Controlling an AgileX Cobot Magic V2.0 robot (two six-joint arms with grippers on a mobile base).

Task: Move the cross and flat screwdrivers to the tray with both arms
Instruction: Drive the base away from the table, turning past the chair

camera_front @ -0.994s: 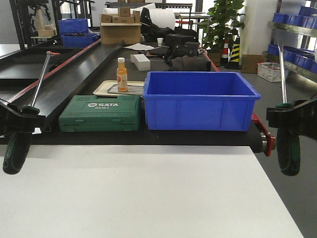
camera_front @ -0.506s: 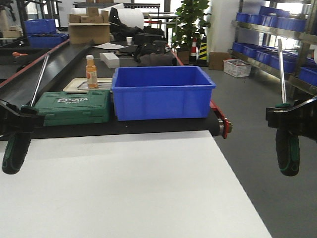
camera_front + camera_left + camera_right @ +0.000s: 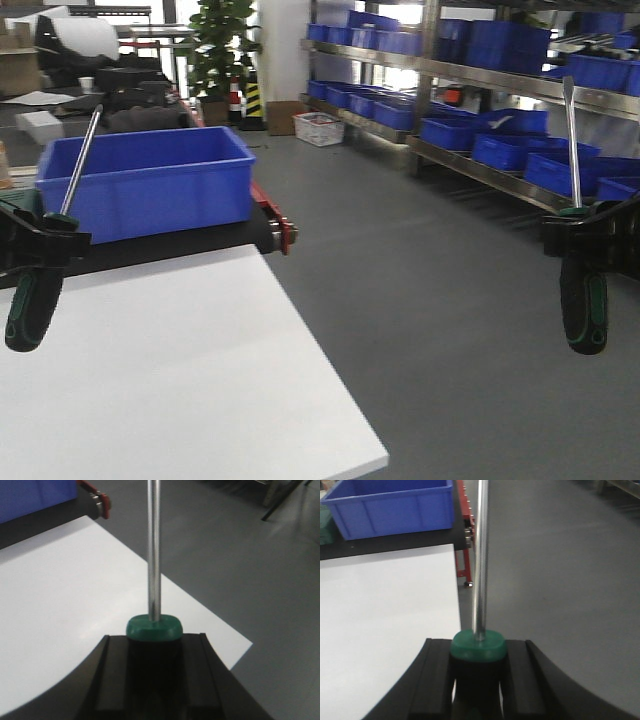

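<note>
In the front view, one screwdriver point(image 3: 24, 305) hangs at the left edge, black-and-green handle down and silvery shaft pointing up. My left gripper point(image 3: 40, 245) is shut on the top of its handle, above the white table point(image 3: 180, 370). The other screwdriver point(image 3: 583, 305) hangs the same way at the right edge over the floor, with my right gripper point(image 3: 592, 235) shut on it. In the left wrist view the left gripper point(image 3: 153, 652) clamps below the screwdriver's green collar point(image 3: 153, 629). The right wrist view shows the right gripper point(image 3: 479, 667) gripping under the second screwdriver's green collar point(image 3: 479, 645). I cannot tell which tip is cross or flat. The tray is out of view.
A deep blue bin point(image 3: 150, 180) stands on the black conveyor behind the table, beside the conveyor's red-framed end point(image 3: 278, 228). Metal shelves point(image 3: 480, 120) with several blue bins line the right wall. Grey floor point(image 3: 440, 330) lies right of the table corner. A plant point(image 3: 222, 40) stands far back.
The front view has swung to the right: the blue bin slid left, the green case and bottle moved to the left edge, and the shelves came in. Both grippers still hold their screwdrivers.
</note>
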